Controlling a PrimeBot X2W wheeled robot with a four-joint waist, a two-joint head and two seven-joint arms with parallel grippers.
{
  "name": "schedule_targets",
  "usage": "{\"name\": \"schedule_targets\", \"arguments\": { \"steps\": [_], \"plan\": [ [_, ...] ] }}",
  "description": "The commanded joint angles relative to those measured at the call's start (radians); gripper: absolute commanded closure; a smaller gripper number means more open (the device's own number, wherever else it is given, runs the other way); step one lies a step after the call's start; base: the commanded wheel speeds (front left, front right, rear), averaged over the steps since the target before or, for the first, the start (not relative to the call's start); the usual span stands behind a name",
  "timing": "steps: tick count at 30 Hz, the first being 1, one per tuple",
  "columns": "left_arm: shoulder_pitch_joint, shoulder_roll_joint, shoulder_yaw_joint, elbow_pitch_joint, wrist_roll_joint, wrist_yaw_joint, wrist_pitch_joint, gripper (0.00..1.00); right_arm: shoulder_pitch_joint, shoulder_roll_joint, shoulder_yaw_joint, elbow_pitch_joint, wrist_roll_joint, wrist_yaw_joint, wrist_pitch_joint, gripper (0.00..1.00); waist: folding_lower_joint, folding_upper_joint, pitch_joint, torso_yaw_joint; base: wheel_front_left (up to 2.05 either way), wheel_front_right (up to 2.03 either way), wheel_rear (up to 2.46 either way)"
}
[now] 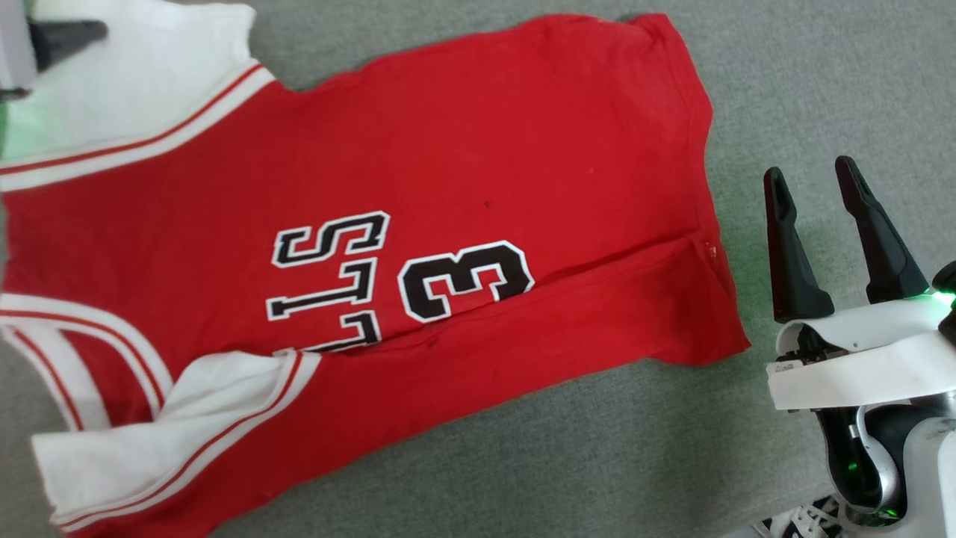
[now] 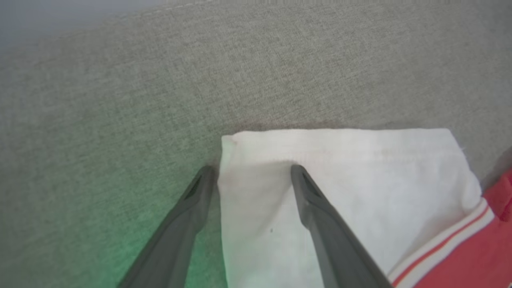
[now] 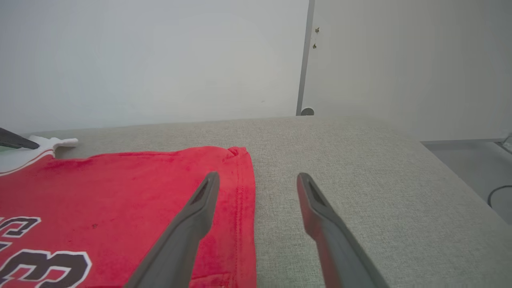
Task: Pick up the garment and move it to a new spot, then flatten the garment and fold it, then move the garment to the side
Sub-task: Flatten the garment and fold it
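Head view, garment point(image 1: 448, 149) flat beside right end effector point(image 1: 809, 169), left end effector point(image 2: 252, 169) straddling its sleeve point(image 2: 360, 180) edge, both spread, empty.

Grey fabric surface point(image 1: 597, 463); white wall point(image 3: 120, 60) behind; blk/wht laced shoe point(image 1: 803, 523) nearby.

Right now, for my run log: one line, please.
garment: on grey surface, one edge folded | left end effector: open over white sleeve | right end effector: open beside garment

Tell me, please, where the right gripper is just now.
In the head view the right gripper is at the right side, open, just right of the garment's red hem, over the grey fabric surface.
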Motion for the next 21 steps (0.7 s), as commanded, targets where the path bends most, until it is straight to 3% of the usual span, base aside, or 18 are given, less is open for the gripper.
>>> {"name": "schedule_targets", "arguments": {
  "steps": [1,3,9,15,21],
  "plan": [
    [0.035,-0.017,-0.021,0.006,-0.006,0.000,0.007,0.59,-0.002,0.004,0.000,-0.003,0.005,-0.001,0.000,0.00,0.0000,-0.0001,0.020,-0.018,0.00,0.00,0.00],
    [0.053,-0.023,-0.033,0.004,-0.017,0.000,0.017,1.00,-0.005,0.005,0.004,0.000,0.007,-0.001,0.007,0.00,0.0000,-0.0001,0.017,-0.014,0.00,0.00,0.00],
    [0.068,-0.020,-0.045,-0.024,-0.040,0.000,-0.005,1.00,-0.082,-0.015,0.028,0.020,0.037,-0.001,0.122,0.00,0.0000,-0.0001,0.012,0.010,0.00,0.00,0.00],
    [0.066,-0.033,-0.062,-0.063,-0.057,0.000,-0.037,1.00,-0.322,-0.089,0.064,0.144,0.085,-0.001,0.402,0.00,0.0000,-0.0001,0.008,0.047,0.00,0.00,0.00],
    [0.056,-0.049,-0.087,-0.109,-0.072,0.000,-0.066,1.00,-0.580,-0.137,0.066,0.381,0.177,-0.001,0.716,0.00,0.0000,-0.0001,0.015,0.098,0.00,0.00,0.00]
  ]
}}
